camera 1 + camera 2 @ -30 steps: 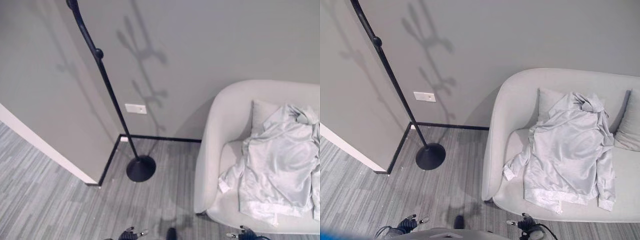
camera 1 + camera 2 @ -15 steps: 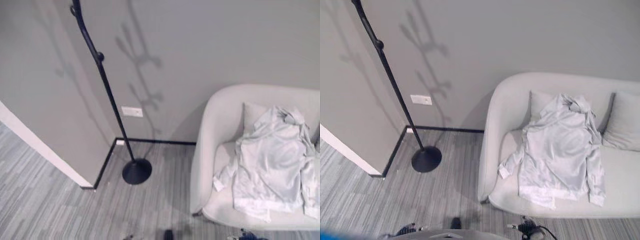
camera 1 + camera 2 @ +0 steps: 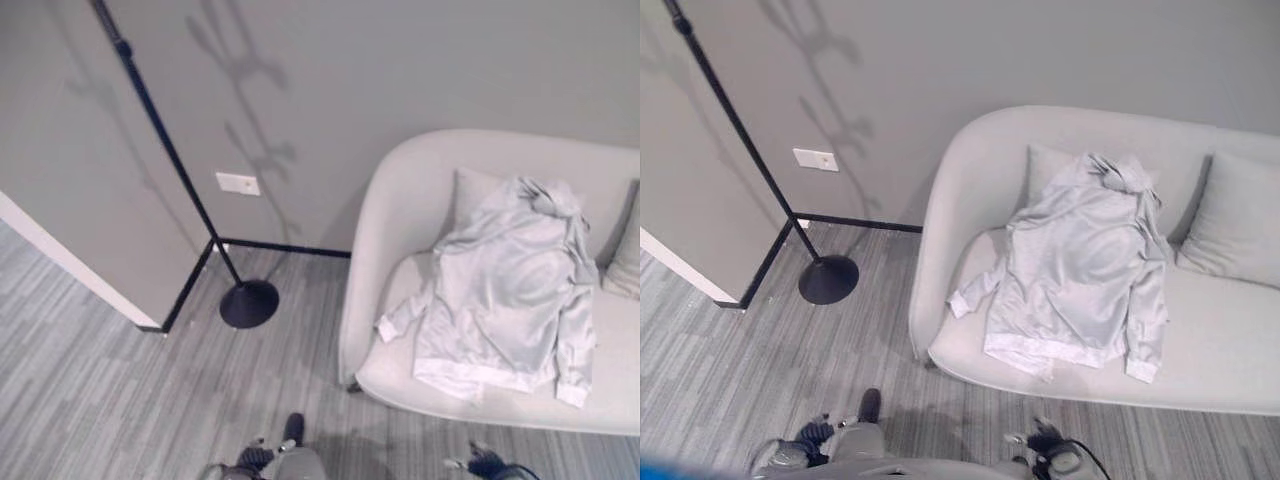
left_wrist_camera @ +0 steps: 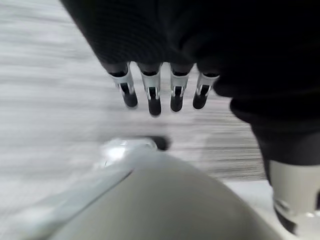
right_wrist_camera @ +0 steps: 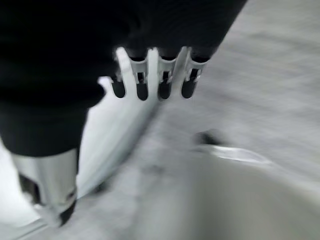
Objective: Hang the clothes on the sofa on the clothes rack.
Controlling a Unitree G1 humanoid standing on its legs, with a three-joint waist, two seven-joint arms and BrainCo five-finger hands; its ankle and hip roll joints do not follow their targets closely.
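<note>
A pale grey hooded jacket (image 3: pixel 1070 270) lies spread flat on the seat and back of a light grey sofa (image 3: pixel 960 200), one sleeve hanging toward the sofa's left arm. The black clothes rack (image 3: pixel 165 150) stands in the wall corner to the sofa's left, its round base (image 3: pixel 248 303) on the floor and nothing hung on the part that shows. My left hand (image 4: pixel 153 97) and right hand (image 5: pixel 142 82) hang low over the floor, well short of the sofa, fingers straight and empty. They also show as small shapes, left hand (image 3: pixel 255 458) and right hand (image 3: pixel 485 464).
A grey pillow (image 3: pixel 1230 220) leans at the sofa's right end and another (image 3: pixel 1045 170) sits behind the jacket. A wall corner with dark baseboard (image 3: pixel 185 290) juts out left of the rack. A white wall plate (image 3: pixel 238 183) is beside the pole. Striped grey carpet (image 3: pixel 120 400) lies between me and the sofa.
The whole picture has shifted left, so the camera has turned toward the sofa. More of the sofa and the right pillow show. The jacket and rack stay put; both hands still hang empty.
</note>
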